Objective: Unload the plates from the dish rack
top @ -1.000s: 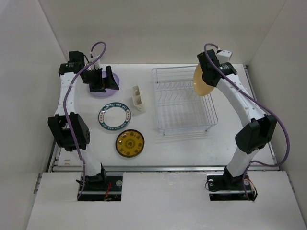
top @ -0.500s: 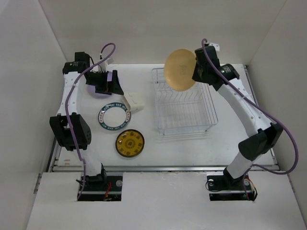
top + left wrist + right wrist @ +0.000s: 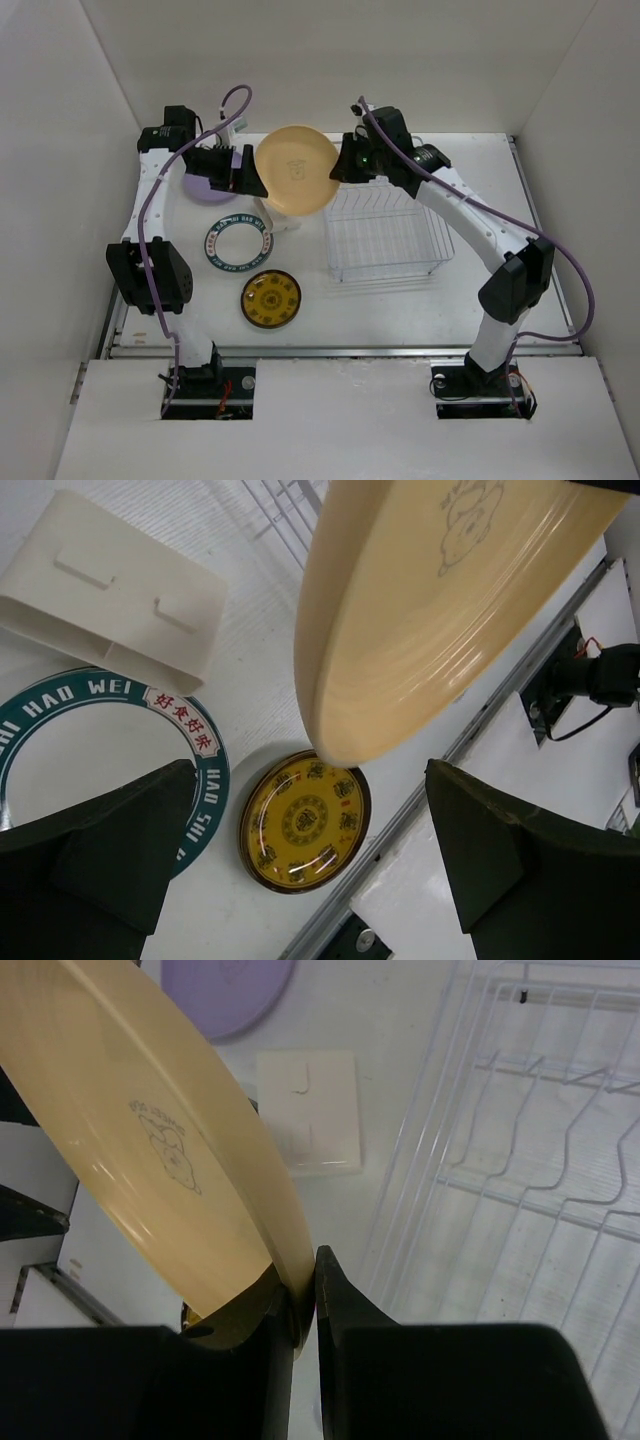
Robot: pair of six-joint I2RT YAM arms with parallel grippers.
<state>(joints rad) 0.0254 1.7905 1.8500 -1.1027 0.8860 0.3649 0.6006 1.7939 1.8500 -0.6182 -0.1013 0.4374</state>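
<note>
Right gripper [image 3: 305, 1285] clamped the tan plate [image 3: 295, 182] by its rim, aloft between dish rack [image 3: 385, 225] and left gripper [image 3: 246, 176], whose jaws stood wide apart.

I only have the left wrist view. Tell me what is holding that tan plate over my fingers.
Observer: The right gripper is shut on the tan plate, pinching its rim.
Operator: Report what is in the rack.
Observer: No plate shows in the rack; the right arm hides its far corner.
Operator: Find me the lavender plate.
Observer: The lavender plate lies flat behind the teal plate, toward the back wall.
</note>
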